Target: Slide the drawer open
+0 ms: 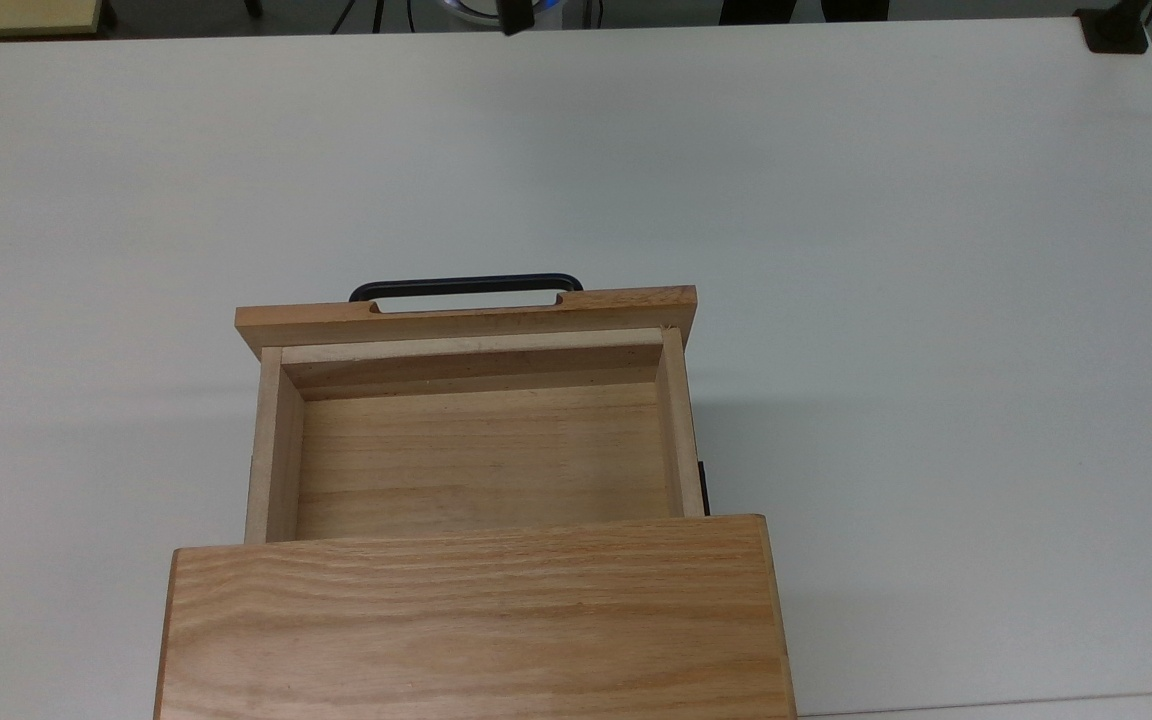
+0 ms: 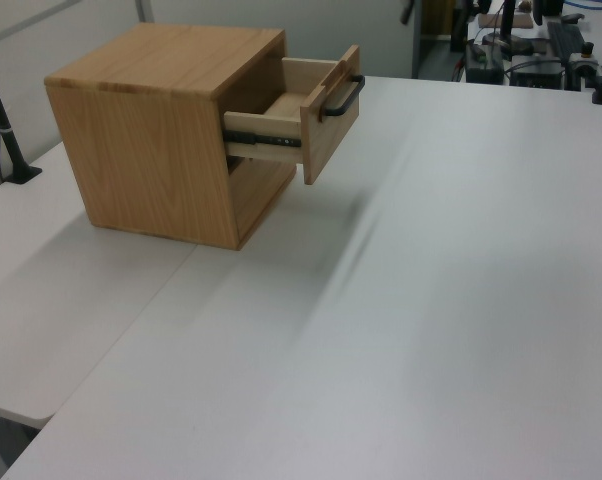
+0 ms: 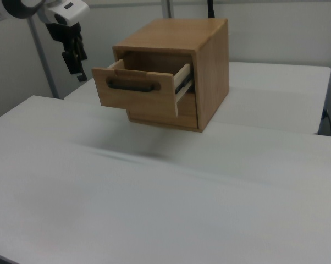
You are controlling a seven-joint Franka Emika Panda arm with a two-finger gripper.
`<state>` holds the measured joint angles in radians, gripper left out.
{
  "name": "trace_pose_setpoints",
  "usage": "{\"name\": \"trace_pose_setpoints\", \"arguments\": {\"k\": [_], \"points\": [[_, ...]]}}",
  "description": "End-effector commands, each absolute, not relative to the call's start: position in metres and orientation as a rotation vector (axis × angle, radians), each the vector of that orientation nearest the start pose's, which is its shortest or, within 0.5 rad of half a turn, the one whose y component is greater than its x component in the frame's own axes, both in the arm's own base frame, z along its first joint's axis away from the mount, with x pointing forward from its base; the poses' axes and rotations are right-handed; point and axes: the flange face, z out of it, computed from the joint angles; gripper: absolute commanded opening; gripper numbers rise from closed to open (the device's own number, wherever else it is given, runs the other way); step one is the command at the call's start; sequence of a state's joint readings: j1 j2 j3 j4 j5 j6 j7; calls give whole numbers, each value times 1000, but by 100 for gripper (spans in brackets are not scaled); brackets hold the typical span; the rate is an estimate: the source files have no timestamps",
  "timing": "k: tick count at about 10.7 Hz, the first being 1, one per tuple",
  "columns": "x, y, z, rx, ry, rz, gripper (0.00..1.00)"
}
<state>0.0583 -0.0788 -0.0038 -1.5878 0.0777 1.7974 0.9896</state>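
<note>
The drawer [image 1: 476, 440] stands pulled well out of the oak cabinet [image 1: 471, 620], which sits on the white desk [image 1: 886, 300]. In the top view its box interior is exposed and holds nothing, and the wider front panel [image 1: 466, 315] lies on the far side, away from the cabinet. The black bar handle [image 1: 466, 286] projects from that panel's outer face and nothing touches it. In the left view the drawer [image 2: 311, 105] juts from the cabinet [image 2: 161, 140] toward the left view's right, with a dark metal slide rail [image 2: 266, 140] showing along its side. In the right view the drawer [image 3: 141, 85] faces the right view's left, handle [image 3: 131, 85] on the front, a pale rail [image 3: 183, 88] visible at its side, and the cabinet [image 3: 204, 60] behind it.

The pincer [image 3: 76, 59] hangs in the air in the right view, up and to the right view's left of the drawer front, well apart from the handle and carried on the white arm [image 3: 22, 8]. It grips nothing; whether its fingers are parted or closed cannot be told.
</note>
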Motion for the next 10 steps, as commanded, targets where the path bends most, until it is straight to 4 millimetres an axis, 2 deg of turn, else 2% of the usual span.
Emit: {"name": "trace_pose_setpoints", "arguments": {"k": [1,3,5,6,7,8,9,10], "points": [[533,47,675,-3019,834,-205,100],[521,54,659,-3250,364,-21,100],[518,51,653,-3331,31,88,100],[520,50,650,-3340,-81,102,100],[528,48,640,-3326,-187,135,100],[541,48,617,-3290,-350,216,100],[551,44,606,-3264,-463,253,100],[552,43,607,-3243,-458,245,100]]}}
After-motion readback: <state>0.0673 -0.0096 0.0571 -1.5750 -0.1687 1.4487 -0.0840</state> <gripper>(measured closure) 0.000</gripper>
